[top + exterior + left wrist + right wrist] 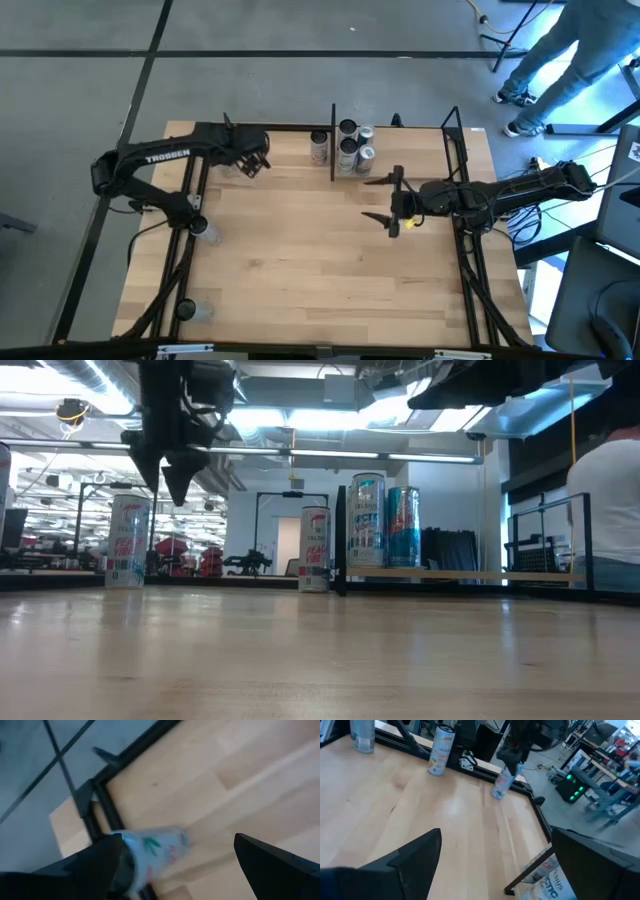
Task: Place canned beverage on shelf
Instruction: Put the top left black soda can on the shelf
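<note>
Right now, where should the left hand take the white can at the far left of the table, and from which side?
Take the white can by its round side wall near mid-height. It stands upright, so the open left hand should probably come down from above, one finger each side.

Person: legs and sneakers (545, 75) on the grey floor beyond the table's (300, 260) far right corner.

White can (127, 541) w/ red lettering
</note>
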Tool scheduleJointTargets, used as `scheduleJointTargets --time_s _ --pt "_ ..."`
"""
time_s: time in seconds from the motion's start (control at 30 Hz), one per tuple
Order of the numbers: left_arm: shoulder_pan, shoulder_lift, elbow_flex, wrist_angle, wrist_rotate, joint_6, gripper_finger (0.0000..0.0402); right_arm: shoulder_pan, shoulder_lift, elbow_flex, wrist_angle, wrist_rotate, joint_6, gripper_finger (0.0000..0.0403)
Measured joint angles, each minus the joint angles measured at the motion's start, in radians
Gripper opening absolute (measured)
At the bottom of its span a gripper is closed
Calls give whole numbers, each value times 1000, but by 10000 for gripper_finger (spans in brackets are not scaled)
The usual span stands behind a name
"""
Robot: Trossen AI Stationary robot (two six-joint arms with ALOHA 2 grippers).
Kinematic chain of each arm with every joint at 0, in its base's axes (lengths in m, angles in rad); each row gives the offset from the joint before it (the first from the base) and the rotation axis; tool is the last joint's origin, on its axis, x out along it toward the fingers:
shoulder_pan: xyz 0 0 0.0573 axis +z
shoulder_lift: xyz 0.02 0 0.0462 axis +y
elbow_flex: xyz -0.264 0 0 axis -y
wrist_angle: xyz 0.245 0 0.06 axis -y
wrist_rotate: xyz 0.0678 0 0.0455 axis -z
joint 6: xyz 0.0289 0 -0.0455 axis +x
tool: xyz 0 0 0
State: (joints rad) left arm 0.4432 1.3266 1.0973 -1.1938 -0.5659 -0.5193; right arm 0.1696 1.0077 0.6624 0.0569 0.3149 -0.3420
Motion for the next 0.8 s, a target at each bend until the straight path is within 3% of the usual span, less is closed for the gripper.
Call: scheduleJointTargets --time_s 0.23,0.47,0.8 --pt "152 0 0 -41 20 58 375 0 0 0 9 3 -48 360" --pt "260 -2 2 -39 194 164 375 0 0 0 10 8 -91 360" --pt "319 0 2 -60 198 208 375 0 0 0 5 8 -85 360"
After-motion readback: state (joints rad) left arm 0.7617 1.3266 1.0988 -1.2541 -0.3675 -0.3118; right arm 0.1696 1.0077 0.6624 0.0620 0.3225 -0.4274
